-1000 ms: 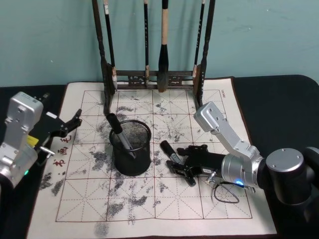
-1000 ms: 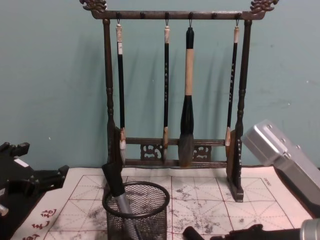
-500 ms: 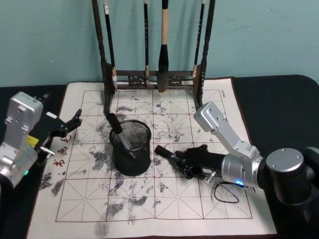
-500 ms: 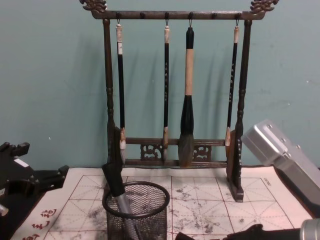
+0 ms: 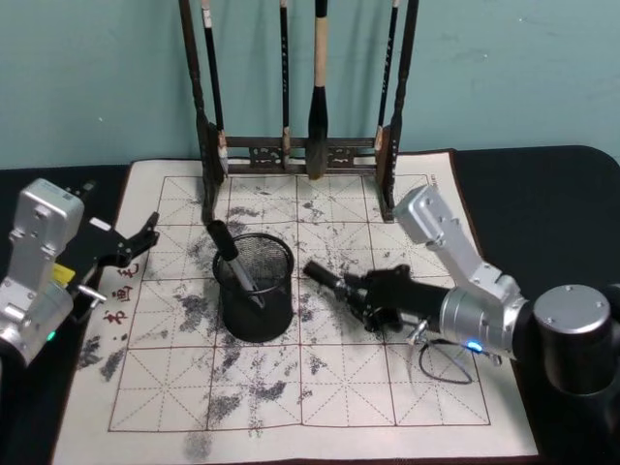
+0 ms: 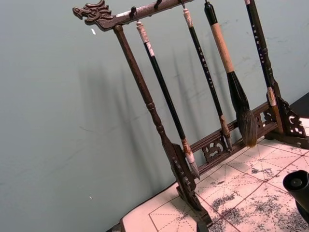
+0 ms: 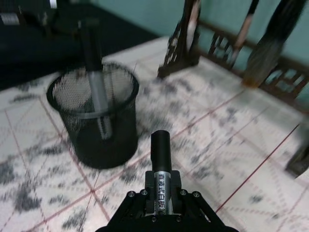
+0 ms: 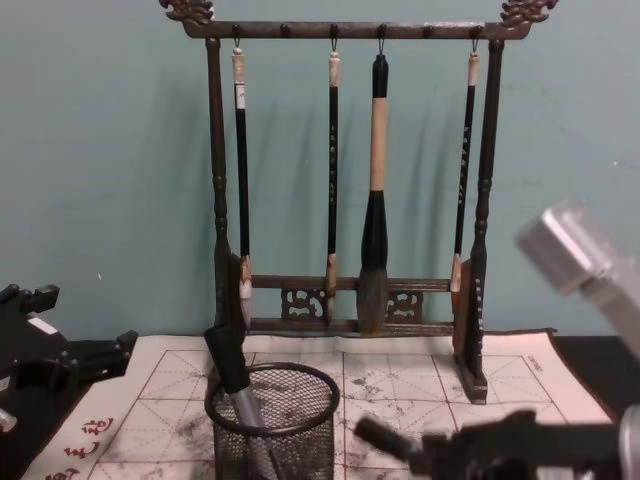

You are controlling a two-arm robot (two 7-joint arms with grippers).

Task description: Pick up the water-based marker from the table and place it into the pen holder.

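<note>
Right gripper (image 5: 366, 295) jaws clamped on the water-based marker (image 5: 325, 276), held off the tabletop (image 5: 387, 397) just right of the pen holder (image 5: 254, 315), free end pointing toward it. Left gripper (image 5: 134, 247) parked at left side, jaws open.

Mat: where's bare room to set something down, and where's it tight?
Free: the mat's front rows, from the pen holder to the front border; also the strip between the brush rack and the holder. Tight: the gap between the holder and the right gripper, shut on the marker; the left gripper hangs open at the mat's left edge.
</note>
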